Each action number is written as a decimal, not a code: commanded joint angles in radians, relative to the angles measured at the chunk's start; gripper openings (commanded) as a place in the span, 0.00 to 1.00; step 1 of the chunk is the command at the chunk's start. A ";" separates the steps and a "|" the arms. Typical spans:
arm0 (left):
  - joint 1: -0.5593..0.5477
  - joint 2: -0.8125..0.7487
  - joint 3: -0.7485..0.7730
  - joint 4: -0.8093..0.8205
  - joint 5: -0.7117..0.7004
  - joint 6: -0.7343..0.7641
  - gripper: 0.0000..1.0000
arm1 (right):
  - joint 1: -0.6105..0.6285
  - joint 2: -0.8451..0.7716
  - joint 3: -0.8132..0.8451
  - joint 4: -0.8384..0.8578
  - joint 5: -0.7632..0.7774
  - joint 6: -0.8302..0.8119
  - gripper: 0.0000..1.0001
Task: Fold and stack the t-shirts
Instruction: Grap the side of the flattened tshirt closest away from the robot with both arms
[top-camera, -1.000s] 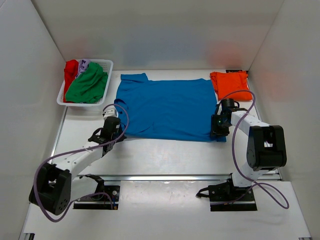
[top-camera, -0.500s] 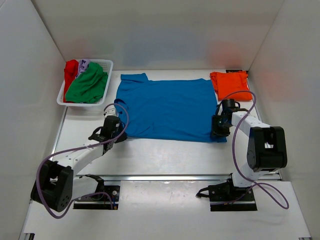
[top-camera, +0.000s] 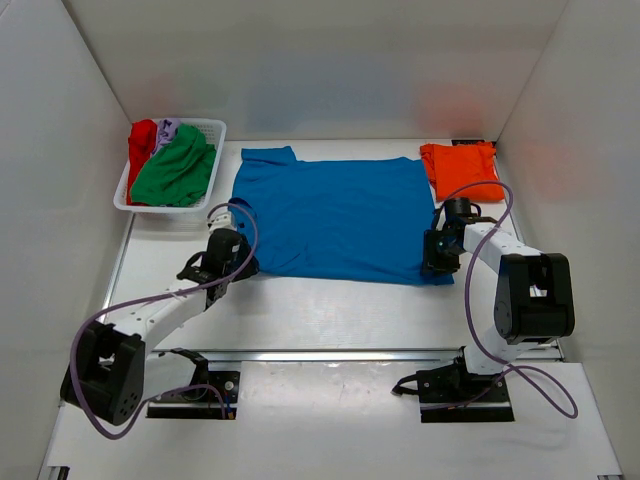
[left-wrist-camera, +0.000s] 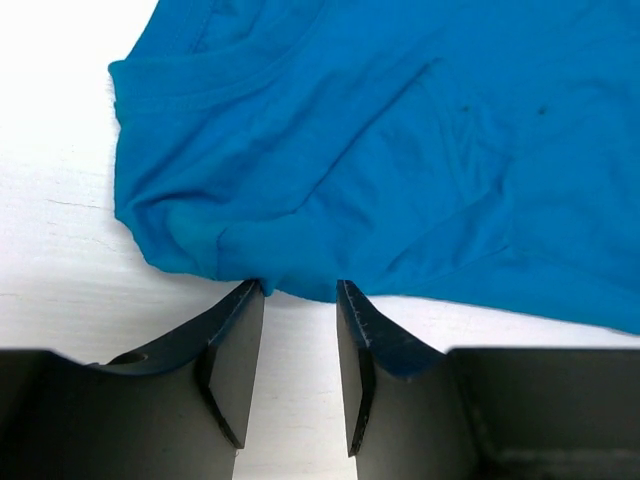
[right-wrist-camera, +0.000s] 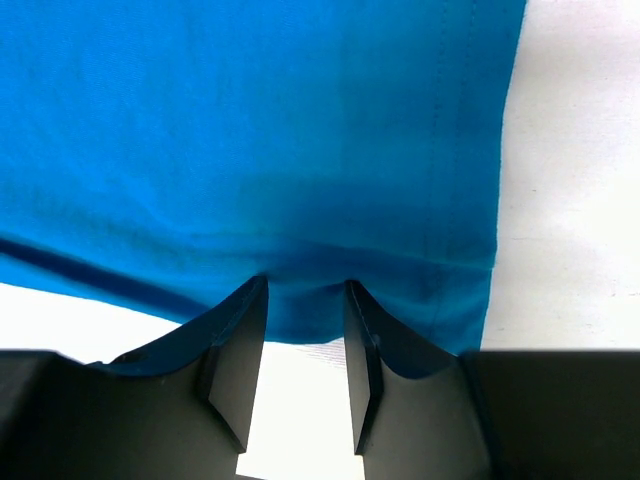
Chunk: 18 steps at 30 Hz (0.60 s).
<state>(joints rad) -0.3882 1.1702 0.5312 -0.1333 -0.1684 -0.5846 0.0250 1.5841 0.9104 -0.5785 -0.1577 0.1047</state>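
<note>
A blue t-shirt lies spread flat in the middle of the table. My left gripper is at its near left corner. In the left wrist view it is open, its tips just touching the bunched sleeve edge of the blue t-shirt, with nothing between them. My right gripper is at the shirt's near right corner. In the right wrist view its jaws stand apart over the hem of the blue t-shirt, which lies flat under them. An orange t-shirt lies folded at the back right.
A white slatted basket at the back left holds a green t-shirt, a red one and a pale lilac one. White walls enclose the table on three sides.
My left gripper has opened and let go of the blue shirt's near left corner, which now lies on the table. The right gripper has stayed where it was.
</note>
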 joint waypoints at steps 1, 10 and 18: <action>0.002 0.017 0.018 0.023 0.003 -0.014 0.46 | 0.013 -0.016 0.005 0.016 -0.006 -0.002 0.33; 0.005 0.062 0.033 0.034 0.023 -0.032 0.00 | -0.011 -0.079 -0.005 -0.023 0.046 -0.002 0.35; 0.043 -0.050 -0.019 0.000 0.032 -0.040 0.00 | -0.097 -0.116 -0.028 -0.086 0.156 0.016 0.51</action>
<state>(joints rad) -0.3595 1.1732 0.5293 -0.1219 -0.1452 -0.6182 -0.0479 1.4933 0.9016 -0.6388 -0.0505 0.1116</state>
